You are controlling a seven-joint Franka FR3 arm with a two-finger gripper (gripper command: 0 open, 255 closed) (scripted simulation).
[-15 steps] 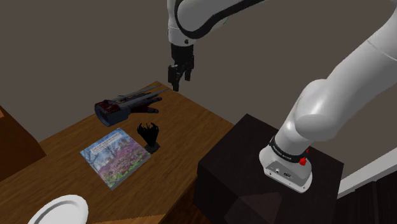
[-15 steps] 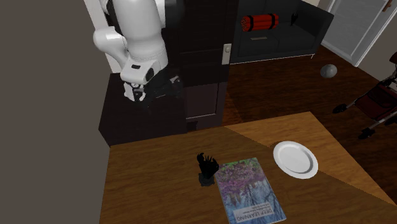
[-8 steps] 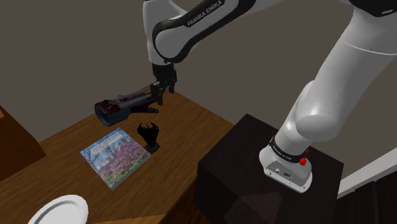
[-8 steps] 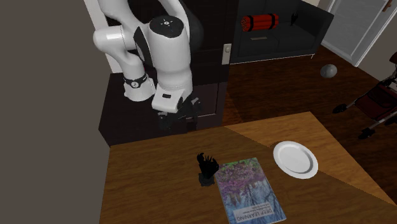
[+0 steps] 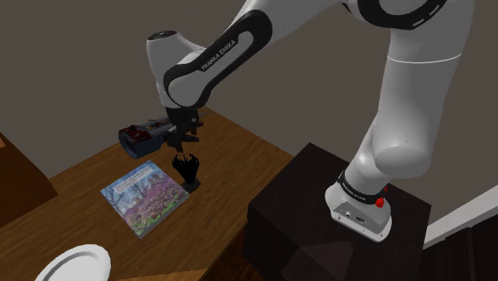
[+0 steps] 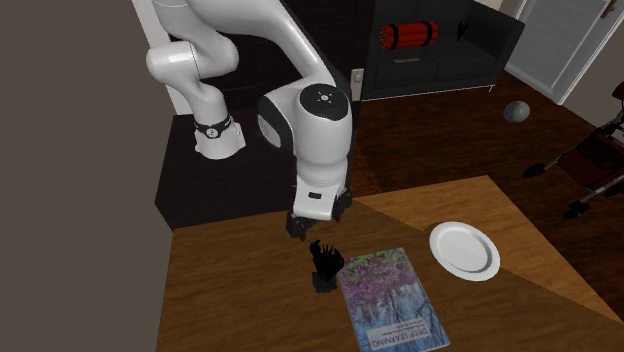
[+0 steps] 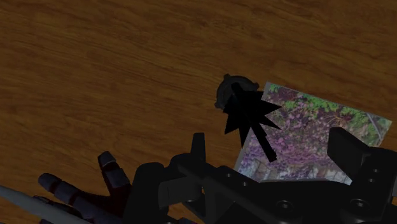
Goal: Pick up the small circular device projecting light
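Observation:
The small black device (image 5: 188,169) has a round base and a spiky top, and it stands on the wooden table (image 5: 239,160) beside a flowery book (image 5: 148,195). My gripper (image 5: 182,142) hangs open just above it, a little toward the wall. In the second exterior view the gripper (image 6: 304,228) is just up and left of the device (image 6: 325,265). In the wrist view the device (image 7: 245,108) lies ahead of the gripper (image 7: 273,156), whose fingers stand apart and touch nothing.
A dark clawed glove (image 5: 148,134) lies close behind the gripper, by the wall. A white plate (image 6: 465,250) sits past the book (image 6: 392,300) near the table's edge. The black stand (image 5: 335,231) borders the table. A red dynamite bundle (image 6: 408,35) rests on a dark cabinet.
The arm has swung down from above the table's far edge to just over the black device. The fingers have stayed apart, and nothing on the table has moved.

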